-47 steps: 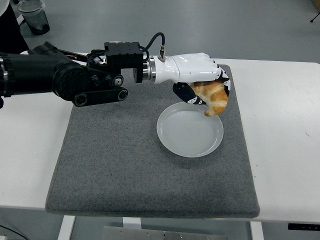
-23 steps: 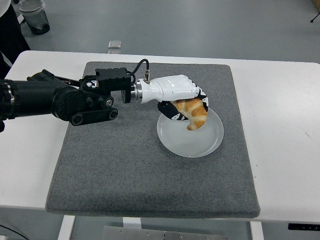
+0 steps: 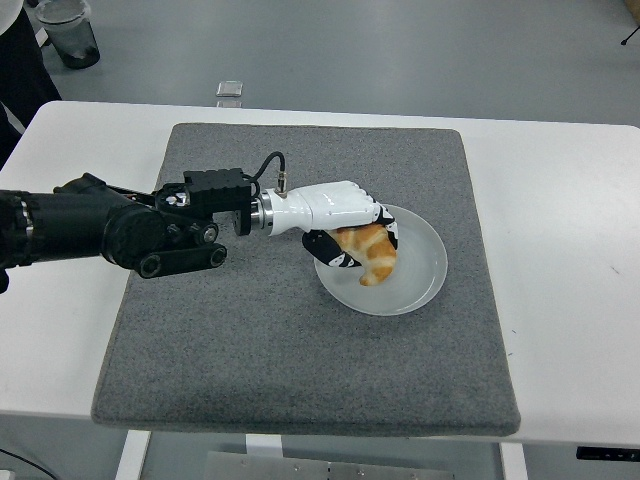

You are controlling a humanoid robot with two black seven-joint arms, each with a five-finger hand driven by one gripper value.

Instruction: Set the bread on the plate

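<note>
Since only the head view is available, we record everything from it. The left hand (image 3: 350, 232), white-shelled with black pads, reaches in from the left edge over the grey mat (image 3: 250, 340) and is clenched around the croissant (image 3: 372, 254). The bread hangs from under the fingers, its lower tip at or very near the surface of the white plate (image 3: 425, 270); we cannot tell whether it touches. The hand covers the plate's left rim, and the croissant lies over the left half of the dish.

Change noted: a second ago the hand held the croissant higher and farther, above the plate's far right rim. Half a second ago it had come nearer and lower over the far rim. Now it has dropped further and shifted left, so the bread sits inside the plate's outline. The plate itself has not moved on the mat.

Meaning for the task: we judge the carry to be finished and the lowering nearly so. What remains is to loosen the fingers and lift away. The risk we see is the croissant dragging with the pads or tipping over the left rim on release.

The right arm is not visible. A dark container (image 3: 68, 30) stands on the floor at far left.
</note>
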